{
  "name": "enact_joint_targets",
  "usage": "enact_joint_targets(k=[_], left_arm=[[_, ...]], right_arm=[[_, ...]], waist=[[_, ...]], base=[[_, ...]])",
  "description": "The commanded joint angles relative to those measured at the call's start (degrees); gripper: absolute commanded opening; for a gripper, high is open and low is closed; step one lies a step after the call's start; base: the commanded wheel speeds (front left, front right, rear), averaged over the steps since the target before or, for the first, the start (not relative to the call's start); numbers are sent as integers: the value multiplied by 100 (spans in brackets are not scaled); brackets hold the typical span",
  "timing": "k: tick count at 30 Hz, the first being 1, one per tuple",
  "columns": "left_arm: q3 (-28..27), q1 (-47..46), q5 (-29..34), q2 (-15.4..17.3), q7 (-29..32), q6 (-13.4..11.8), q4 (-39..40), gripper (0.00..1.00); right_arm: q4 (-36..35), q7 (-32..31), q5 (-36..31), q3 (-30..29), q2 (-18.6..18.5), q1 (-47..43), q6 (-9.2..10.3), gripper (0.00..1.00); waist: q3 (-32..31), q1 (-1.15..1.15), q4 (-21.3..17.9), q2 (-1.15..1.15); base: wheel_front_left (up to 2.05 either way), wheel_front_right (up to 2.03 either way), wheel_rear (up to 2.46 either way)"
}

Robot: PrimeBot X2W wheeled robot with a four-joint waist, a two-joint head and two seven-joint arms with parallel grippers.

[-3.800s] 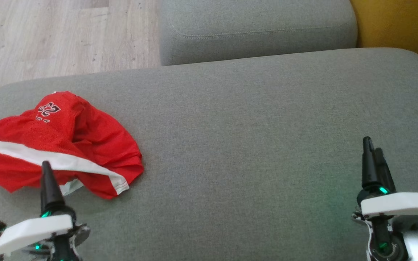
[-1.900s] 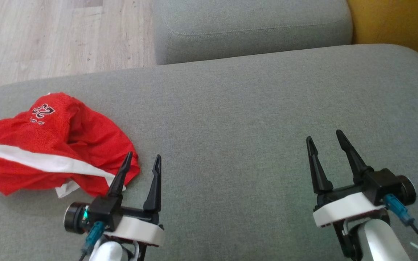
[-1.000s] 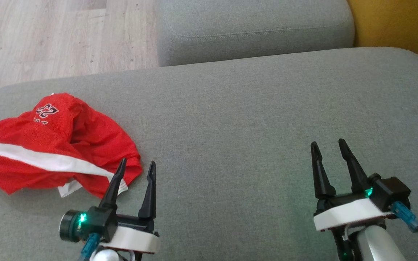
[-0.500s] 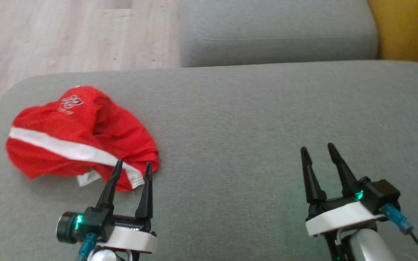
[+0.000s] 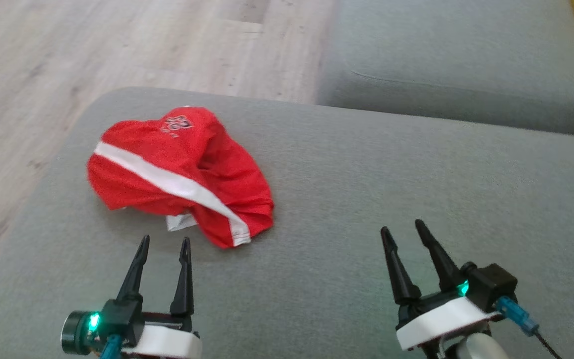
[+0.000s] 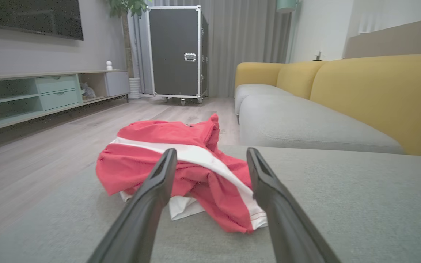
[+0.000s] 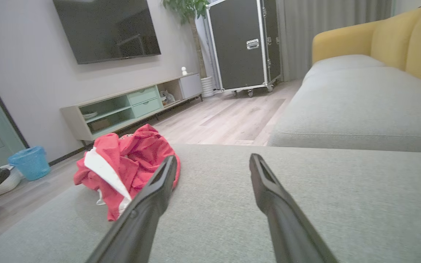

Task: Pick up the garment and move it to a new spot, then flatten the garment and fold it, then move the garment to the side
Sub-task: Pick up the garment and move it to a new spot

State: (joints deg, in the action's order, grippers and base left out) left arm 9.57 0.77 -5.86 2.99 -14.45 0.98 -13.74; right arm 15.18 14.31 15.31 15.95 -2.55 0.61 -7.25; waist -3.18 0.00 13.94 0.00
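Two grippers spread, empty; crumpled red garment [image 5: 182, 169] just ahead of left gripper [image 5: 164, 241], untouched, on grey cushion [image 5: 366, 189]; right gripper [image 5: 401, 227] well clear

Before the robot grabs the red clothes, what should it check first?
1. The left tool is open and empty: ok, jaws apart.
2. The right tool is open and empty: ok, jaws apart.
3. The left tool aims at the red garment: ok. In the left wrist view the garment lies just ahead of the fingers, not touched yet.
4. Garment wholly on the grey cushion: ok, though near the edge by the floor.
5. Room for a new spot: ok, bare cushion lies ahead of the right tool.
6. Best fold to pinch: cannot tell, the garment is crumpled.
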Motion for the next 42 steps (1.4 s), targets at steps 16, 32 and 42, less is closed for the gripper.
enact_joint_targets(k=[16, 32, 42], left_arm=[[-365, -81, 129, -11, -55, 108, 176, 100], [-520, -1060, 149, 722, 32, 505, -478, 100], [301, -3396, -796, 1640, 1451, 647, -1747, 100]], right_arm=[[-114, 69, 214, 393, -32, 100, -24, 100], [-177, 69, 123, 292, -32, 303, -24, 100], [-259, 69, -176, 85, -32, 667, -24, 100]], waist=[[-150, 0, 809, 0], [361, 0, 488, 0], [1174, 0, 123, 0]], base=[[0, 0, 0], [0, 0, 0], [0, 0, 0]])
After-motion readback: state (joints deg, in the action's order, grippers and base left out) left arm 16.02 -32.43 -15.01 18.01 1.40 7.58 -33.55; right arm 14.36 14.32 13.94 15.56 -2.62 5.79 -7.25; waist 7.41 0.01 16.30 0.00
